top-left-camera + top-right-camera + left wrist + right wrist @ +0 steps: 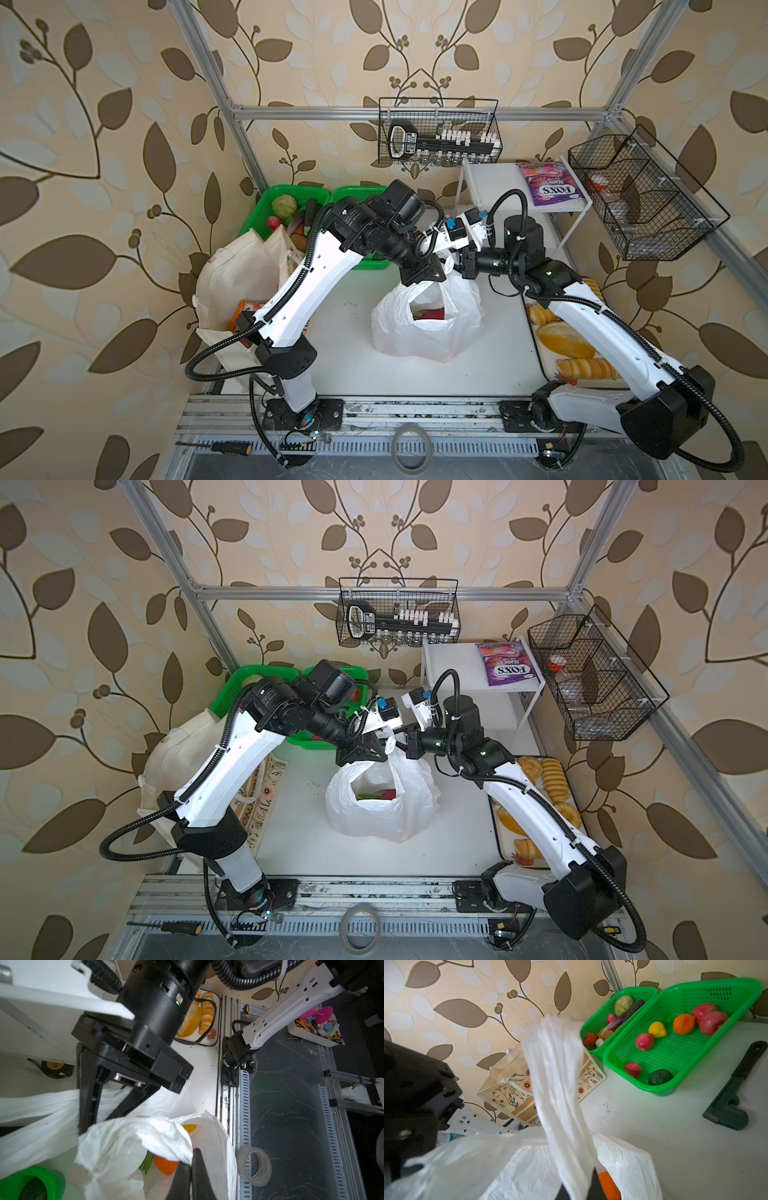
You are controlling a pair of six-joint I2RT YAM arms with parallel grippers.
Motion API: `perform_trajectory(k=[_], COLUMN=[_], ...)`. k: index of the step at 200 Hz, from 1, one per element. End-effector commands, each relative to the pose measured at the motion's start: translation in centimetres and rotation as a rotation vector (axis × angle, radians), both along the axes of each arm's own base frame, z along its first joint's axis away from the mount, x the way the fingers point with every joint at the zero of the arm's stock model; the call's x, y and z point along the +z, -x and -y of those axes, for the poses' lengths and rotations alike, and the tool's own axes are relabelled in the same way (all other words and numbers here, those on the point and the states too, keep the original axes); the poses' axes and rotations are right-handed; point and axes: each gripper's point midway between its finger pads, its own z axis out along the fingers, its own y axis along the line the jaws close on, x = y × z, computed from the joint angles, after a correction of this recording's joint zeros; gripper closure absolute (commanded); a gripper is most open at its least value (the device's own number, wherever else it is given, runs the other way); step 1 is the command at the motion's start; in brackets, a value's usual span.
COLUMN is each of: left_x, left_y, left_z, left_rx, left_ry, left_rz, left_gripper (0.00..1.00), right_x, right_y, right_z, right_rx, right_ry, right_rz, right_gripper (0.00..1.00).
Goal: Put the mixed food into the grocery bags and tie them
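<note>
The white plastic grocery bag stands mid-table with its mouth open, and fruit shows inside. My left gripper is shut on one loop handle. My right gripper is shut on the other handle, a stretched white strip. The two grippers meet just above the bag. An orange fruit lies in the bag. The cream tote leans at the left with an orange pouch inside. More fruits lie in a green basket. A purple FOX'S packet lies on a shelf.
A second green basket holds vegetables. Bread sits on a tray at the right under my right arm. Wire baskets hang on the frame. A wrench lies by the baskets, and a tape roll sits at the front.
</note>
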Motion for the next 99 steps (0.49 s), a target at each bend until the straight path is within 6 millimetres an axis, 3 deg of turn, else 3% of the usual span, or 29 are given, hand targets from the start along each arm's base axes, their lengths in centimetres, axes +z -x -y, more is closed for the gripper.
perform_trajectory(k=[1,51,99], left_x=[2.4,2.5,2.8], left_y=[2.4,3.0,2.7], left_z=[-0.3,0.3,1.0], left_rx=[-0.117,-0.19,-0.222], left_ry=[0.071,0.1,0.133], left_rz=[0.076,0.113,0.162], left_gripper=[1.0,1.0,1.0], right_x=[2.0,2.6,1.4], right_y=[0.8,2.4,3.8], right_z=[-0.9,-2.0,-1.9], right_rx=[0.082,0.191,0.26], right_ry=[-0.031,-0.062,-0.055], right_rz=[0.101,0.215,0.236], right_gripper=[0.95,0.9,0.81])
